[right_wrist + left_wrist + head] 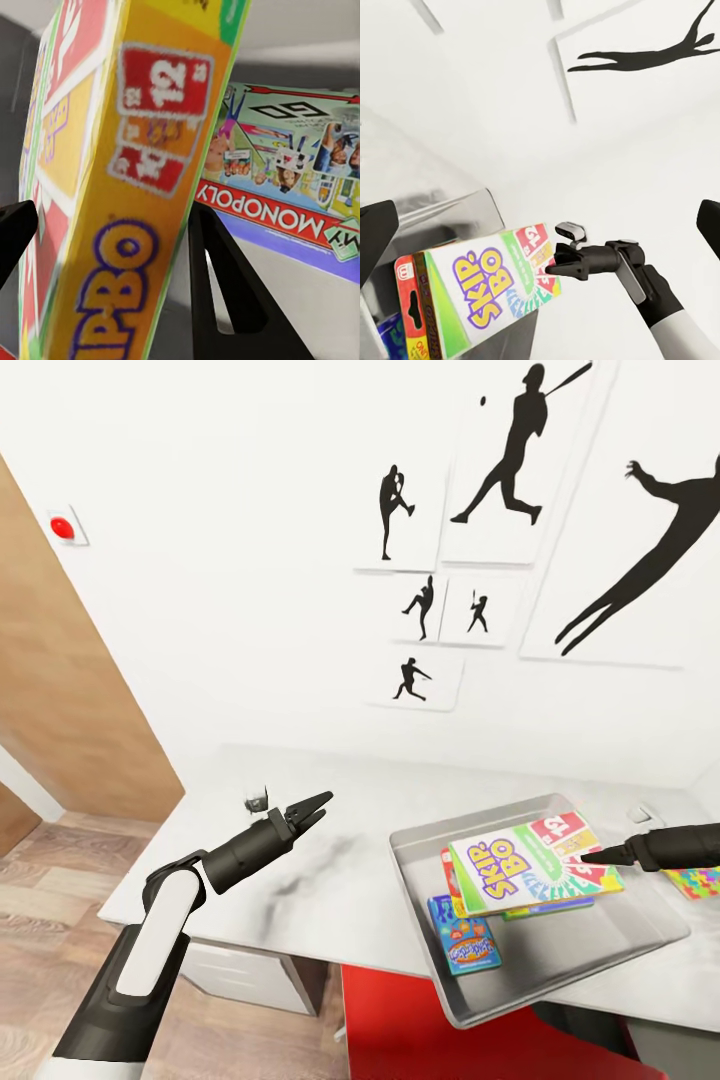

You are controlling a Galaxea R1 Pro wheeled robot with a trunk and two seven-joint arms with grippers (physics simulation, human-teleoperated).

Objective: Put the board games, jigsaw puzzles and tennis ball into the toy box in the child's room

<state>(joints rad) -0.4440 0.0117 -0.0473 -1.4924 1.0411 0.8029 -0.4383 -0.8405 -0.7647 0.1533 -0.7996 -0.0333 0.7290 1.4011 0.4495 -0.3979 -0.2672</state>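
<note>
The step in hand is dropping the Skip-Bo game (520,865) into the toy box (420,850), which sits on the worktop (300,810) to the right, its near end hanging past the worktop's near edge. The right gripper (590,857) reaches in from the right with its jaws closed on the game's right edge; the right wrist view shows the box clamped between the two dark fingers (225,300). The game rides flat over the toy box, above the Monopoly box (300,180) and the light-blue game (462,938) already lying inside. One jigsaw puzzle (695,880) lies on the worktop just right of the toy box, behind the right arm. The left gripper (312,808) hovers over the bare worktop to the left, jaws wide open and holding nothing. Next, I judge, the right jaws should open to let the game settle on the stack, then move right to the puzzle.
</note>
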